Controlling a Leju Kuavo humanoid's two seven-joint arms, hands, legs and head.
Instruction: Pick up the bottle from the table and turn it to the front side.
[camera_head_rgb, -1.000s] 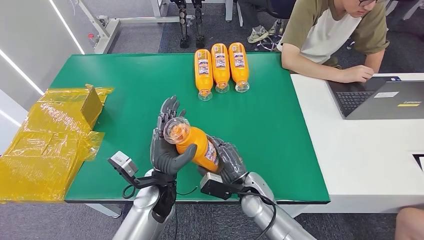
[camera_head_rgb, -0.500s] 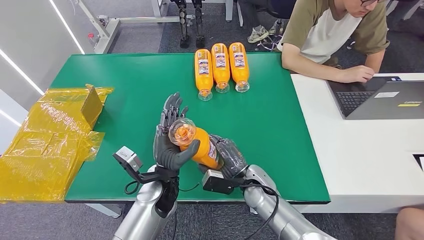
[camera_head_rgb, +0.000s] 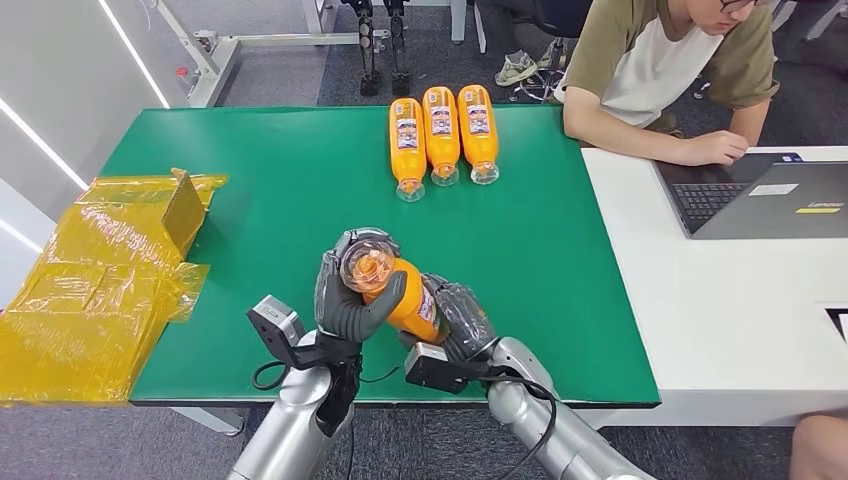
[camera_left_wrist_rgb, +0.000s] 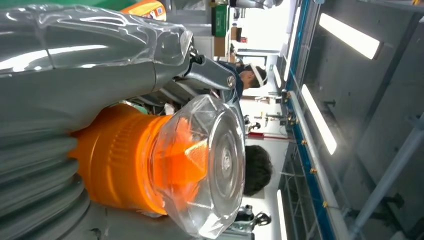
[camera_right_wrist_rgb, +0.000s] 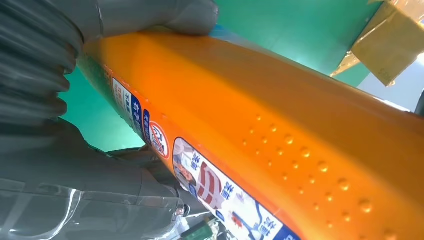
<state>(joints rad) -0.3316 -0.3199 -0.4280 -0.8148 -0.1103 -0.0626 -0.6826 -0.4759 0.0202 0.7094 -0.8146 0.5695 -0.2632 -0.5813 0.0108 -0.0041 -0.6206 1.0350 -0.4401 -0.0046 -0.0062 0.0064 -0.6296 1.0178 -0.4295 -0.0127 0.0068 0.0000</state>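
Hovering above the near edge of the green table (camera_head_rgb: 250, 180), the orange bottle (camera_head_rgb: 400, 295) is off the surface and caught between both of the robot's hands. Its long axis runs from about ten o'clock, where the clear cap (camera_head_rgb: 364, 264) points up and away, down to four o'clock, where the base sinks into the right palm. The left hand (camera_head_rgb: 350, 295) has its fingers curled over the cap end and its thumb pressed across the neck, a firm wrap. The right hand (camera_head_rgb: 458, 318) cradles the lower body from underneath, fingers closed round it; the right wrist view shows the printed label (camera_right_wrist_rgb: 210, 185) lying along the side next to that palm. So the label looks off to the robot's right rather than up toward its head, by my reading. Both hands are equally close, one at each end, and the coming roll has to go about that ten-to-four axis. Out at twelve o'clock, three more bottles (camera_head_rgb: 441, 128) lie side by side, labels up. Yellow wrapping (camera_head_rgb: 90, 270) sprawls at nine. A person (camera_head_rgb: 665, 70) sits at a laptop (camera_head_rgb: 765, 195) around two.
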